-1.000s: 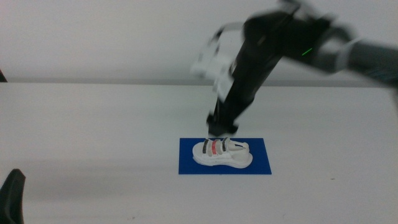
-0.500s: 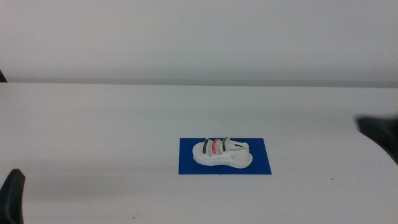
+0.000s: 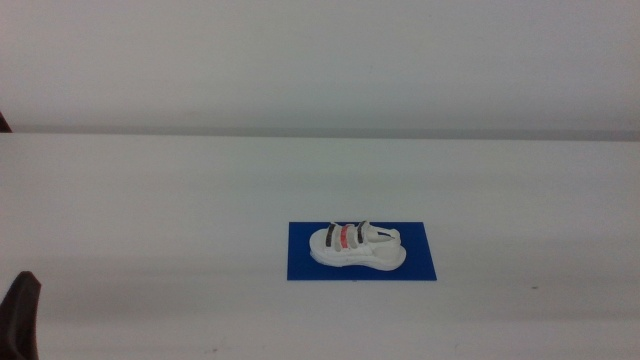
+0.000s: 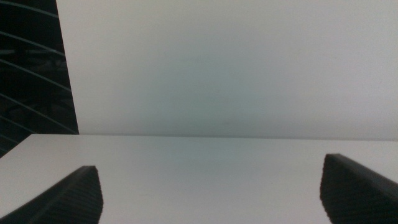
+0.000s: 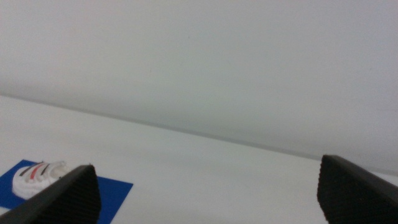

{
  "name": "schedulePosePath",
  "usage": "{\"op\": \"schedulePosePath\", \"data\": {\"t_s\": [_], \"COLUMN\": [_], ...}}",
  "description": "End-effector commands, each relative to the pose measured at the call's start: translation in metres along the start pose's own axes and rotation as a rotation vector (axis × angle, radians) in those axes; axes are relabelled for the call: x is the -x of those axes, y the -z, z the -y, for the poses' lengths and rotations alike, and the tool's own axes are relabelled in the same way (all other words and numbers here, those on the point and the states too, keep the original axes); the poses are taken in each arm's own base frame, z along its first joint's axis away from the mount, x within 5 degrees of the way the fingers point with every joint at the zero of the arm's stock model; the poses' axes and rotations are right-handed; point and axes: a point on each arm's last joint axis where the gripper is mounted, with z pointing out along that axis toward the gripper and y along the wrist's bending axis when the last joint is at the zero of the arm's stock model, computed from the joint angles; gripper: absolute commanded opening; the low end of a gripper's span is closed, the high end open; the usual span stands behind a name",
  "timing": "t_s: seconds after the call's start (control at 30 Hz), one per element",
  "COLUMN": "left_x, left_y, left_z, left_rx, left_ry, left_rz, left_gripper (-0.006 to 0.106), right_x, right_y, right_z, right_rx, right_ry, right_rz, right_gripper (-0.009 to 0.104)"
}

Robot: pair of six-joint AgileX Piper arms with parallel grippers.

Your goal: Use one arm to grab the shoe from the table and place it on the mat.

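Note:
The small white shoe [image 3: 356, 245] with dark and red straps lies on its sole on the dark blue mat [image 3: 425, 262], right of the table's [image 3: 150, 200] middle. The right arm is out of the middle view. Its gripper [image 5: 208, 193] is open and empty, and its wrist view shows the shoe [image 5: 36, 177] on the mat [image 5: 109, 190] some way off. The left gripper [image 4: 211, 193] is open and empty, and only its dark tip [image 3: 20, 315] shows at the bottom left corner of the middle view.
A plain white wall [image 3: 320, 60] stands behind the table. A dark panel [image 4: 31, 68] shows beside the wall in the left wrist view.
The right arm stood over the shoe on the mat one second ago, then drew back to the right and left the middle view. The shoe has stayed in place on the mat.

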Motion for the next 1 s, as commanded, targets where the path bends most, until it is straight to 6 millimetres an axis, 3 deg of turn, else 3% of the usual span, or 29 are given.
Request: {"op": "schedulePosePath", "data": {"t_s": [0.0, 0.17, 0.37, 0.53, 0.97], "left_x": [-0.011, -0.011, -0.011, -0.011, -0.011], "left_y": [0.001, 0.001, 0.001, 0.001, 0.001], "left_z": [-0.001, -0.001, -0.001, -0.001, -0.001], "left_rx": [0.001, 0.001, 0.001, 0.001, 0.001], "left_ry": [0.006, 0.006, 0.006, 0.006, 0.006], "left_rz": [0.015, 0.015, 0.015, 0.015, 0.015], "left_gripper": [0.094, 0.094, 0.094, 0.094, 0.094], "right_x": [0.002, 0.002, -0.031, -0.058, -0.058], "right_y": [0.005, 0.007, -0.008, -0.017, -0.017], "right_z": [0.001, 0.001, 0.001, -0.001, -0.001], "right_rx": [-0.021, -0.023, -0.111, -0.147, -0.149], "right_ry": [0.006, 0.006, -0.159, -0.174, -0.179], "right_rz": [0.058, 0.070, 0.041, 0.065, 0.047], "right_gripper": [0.093, 0.093, 0.093, 0.093, 0.093]}}
